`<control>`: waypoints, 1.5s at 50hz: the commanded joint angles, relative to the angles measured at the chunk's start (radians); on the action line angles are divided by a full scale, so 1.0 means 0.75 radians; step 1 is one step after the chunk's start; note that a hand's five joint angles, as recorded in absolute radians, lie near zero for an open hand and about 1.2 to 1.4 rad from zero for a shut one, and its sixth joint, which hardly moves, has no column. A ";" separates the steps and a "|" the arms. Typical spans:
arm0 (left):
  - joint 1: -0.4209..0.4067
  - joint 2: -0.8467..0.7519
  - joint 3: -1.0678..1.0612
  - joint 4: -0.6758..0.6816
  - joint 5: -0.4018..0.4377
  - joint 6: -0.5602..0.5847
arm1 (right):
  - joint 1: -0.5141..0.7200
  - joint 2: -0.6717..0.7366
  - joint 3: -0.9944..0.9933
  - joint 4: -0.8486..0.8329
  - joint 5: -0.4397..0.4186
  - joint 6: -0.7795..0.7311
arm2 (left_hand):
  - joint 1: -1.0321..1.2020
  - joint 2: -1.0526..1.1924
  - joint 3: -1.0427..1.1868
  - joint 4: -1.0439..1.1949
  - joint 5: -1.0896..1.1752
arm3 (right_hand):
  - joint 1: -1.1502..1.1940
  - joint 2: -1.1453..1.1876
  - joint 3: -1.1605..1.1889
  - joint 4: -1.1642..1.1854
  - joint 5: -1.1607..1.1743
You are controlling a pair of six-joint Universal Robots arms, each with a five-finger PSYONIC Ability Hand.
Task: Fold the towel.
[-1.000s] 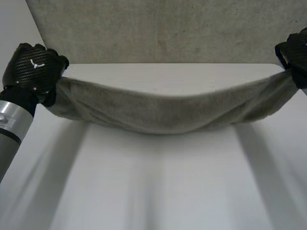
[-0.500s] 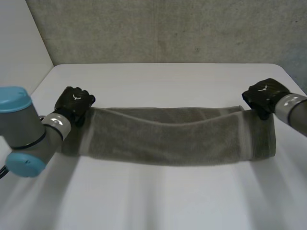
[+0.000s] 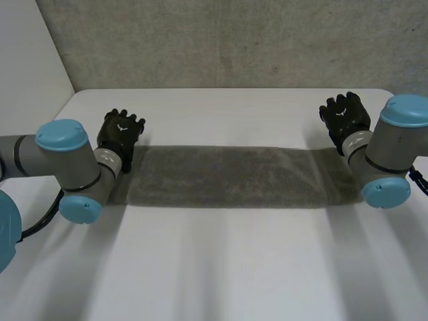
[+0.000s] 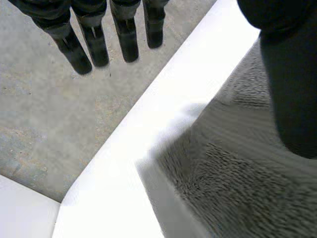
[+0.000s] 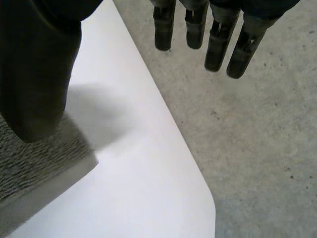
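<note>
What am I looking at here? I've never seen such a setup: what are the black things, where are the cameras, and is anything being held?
This is a two-armed robot at a white table. The black parts are its hands. The left robot hand ends the arm at the head view's left, and the right robot hand ends the one at its right. The head view looks down from between and behind the arms. The other two pictures come from wrist cameras, each looking along its own hand's palm. A grey-brown towel lies flat on the table as a long strip between the hands. Nothing is held. The left wrist view shows straight fingers pointing past the table's edge, and the right wrist view shows the same for the right hand's fingers. Each thumb is over one end of the towel.
</note>
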 commanded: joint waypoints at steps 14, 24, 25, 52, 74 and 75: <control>-0.009 0.445 -0.545 0.066 -0.002 -0.135 | -0.027 -0.473 0.476 0.310 -0.092 0.202 | -0.113 -0.119 -0.107 -0.100 -0.318 | -0.026 -0.016 -0.029 -0.036 0.005; 0.005 0.550 -0.701 0.070 0.229 -0.399 | -0.175 -0.418 0.593 0.379 -0.253 0.257 | -0.109 -0.115 -0.103 -0.097 -0.314 | 0.187 0.197 0.183 0.177 0.218; 0.005 0.550 -0.701 0.070 0.229 -0.399 | -0.175 -0.418 0.593 0.378 -0.254 0.257 | -0.109 -0.115 -0.103 -0.097 -0.314 | 0.187 0.197 0.183 0.177 0.218; 0.005 0.590 -0.707 0.070 0.219 -0.414 | -0.411 -0.371 0.493 0.282 -0.153 0.009 | -0.109 -0.115 -0.103 -0.097 -0.314 | 1.516 1.526 1.512 1.506 1.547; -0.013 0.660 -0.686 0.070 0.215 -0.432 | 0.448 -0.383 0.323 -0.149 -0.028 -0.023 | -0.113 -0.119 -0.107 -0.100 -0.318 | 1.516 1.526 1.512 1.506 1.547; -0.017 0.660 -0.688 0.070 0.215 -0.436 | 0.449 -0.383 0.323 -0.150 -0.029 -0.023 | -0.113 -0.119 -0.107 -0.100 -0.318 | 1.516 1.526 1.512 1.506 1.547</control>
